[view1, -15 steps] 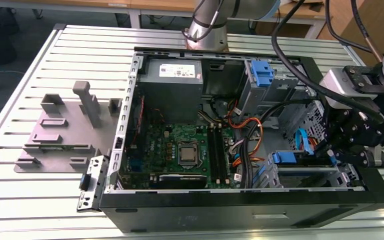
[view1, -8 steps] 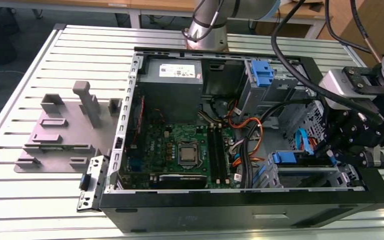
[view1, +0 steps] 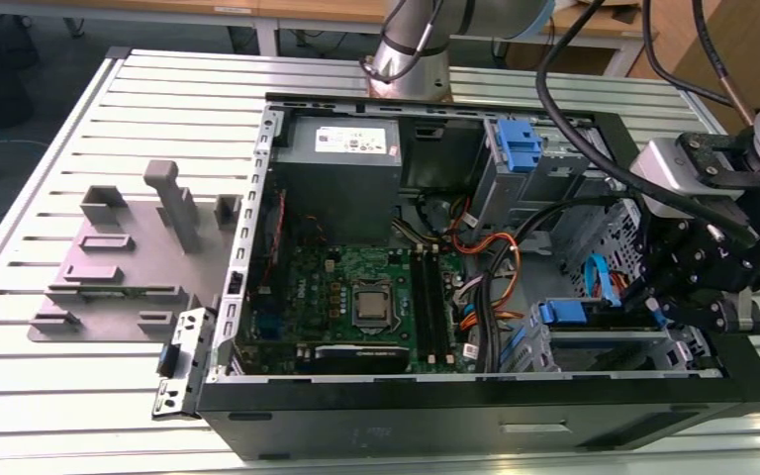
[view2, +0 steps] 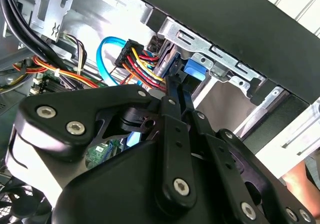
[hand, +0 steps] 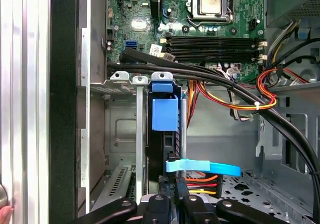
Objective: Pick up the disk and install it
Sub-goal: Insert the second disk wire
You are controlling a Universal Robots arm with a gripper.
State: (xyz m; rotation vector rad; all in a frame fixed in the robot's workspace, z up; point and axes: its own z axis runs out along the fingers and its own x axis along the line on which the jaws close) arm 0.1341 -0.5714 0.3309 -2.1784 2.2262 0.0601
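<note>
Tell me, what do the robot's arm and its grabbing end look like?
The arm is a silver-grey tube with rounded grey joints; black cables hang beside it. The tool is matte black: flat hinged bars pinned with silver screws.

Matt blue plastic around disk [hand: 164,114]

In the exterior view the gripper [view1: 681,302] hangs in the case's [view1: 486,426] 4 o'clock corner, boxed in by the drive cage [view1: 617,346] and the side wall. Thick black cables [view1: 572,139] drop in from 12 o'clock, and orange and yellow wires [view1: 493,262] crowd its 9 o'clock side. There is open room over the motherboard [view1: 340,287]. Outside the case, a grey fixture [view1: 130,267] stands at 9 o'clock, with bare surface [view1: 37,396] at 7.
</note>
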